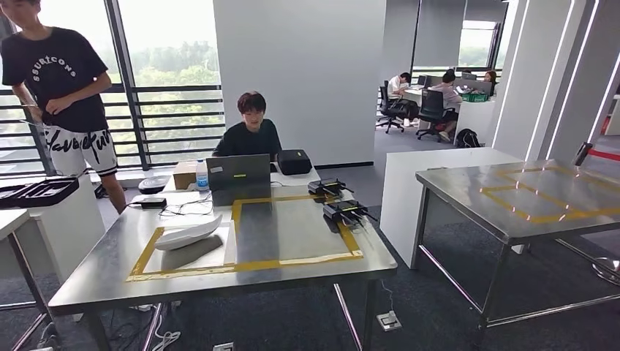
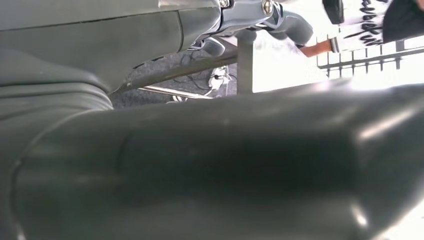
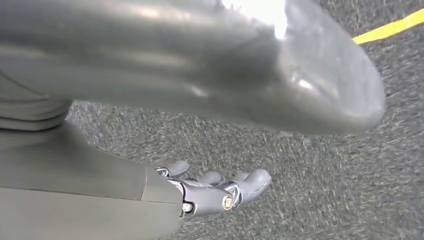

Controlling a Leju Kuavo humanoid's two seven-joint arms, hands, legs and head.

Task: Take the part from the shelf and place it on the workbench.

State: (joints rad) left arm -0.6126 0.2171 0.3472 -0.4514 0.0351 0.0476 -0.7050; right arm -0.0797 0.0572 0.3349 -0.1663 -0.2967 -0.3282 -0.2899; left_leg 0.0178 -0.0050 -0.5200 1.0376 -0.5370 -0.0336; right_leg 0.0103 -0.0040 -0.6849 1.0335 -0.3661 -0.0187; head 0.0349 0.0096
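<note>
A white curved part (image 1: 188, 234) lies on the steel workbench (image 1: 292, 263), inside the left rectangle of yellow tape (image 1: 248, 265). In the left wrist view my left hand (image 2: 200, 165) holds nothing; its thick thumb crosses the picture and its dark fingers (image 2: 280, 17) reach out apart from it, near a table leg. My right hand (image 3: 90, 185) hangs over grey carpet, its fingers (image 3: 235, 187) held away from the thumb (image 3: 200, 60) with nothing between them.
A laptop (image 1: 238, 178), a water bottle (image 1: 202, 175) and black devices (image 1: 343, 210) stand on the workbench's far side. One person (image 1: 251, 131) sits behind it, another (image 1: 66, 95) stands at the left. A second steel table (image 1: 526, 197) stands to the right.
</note>
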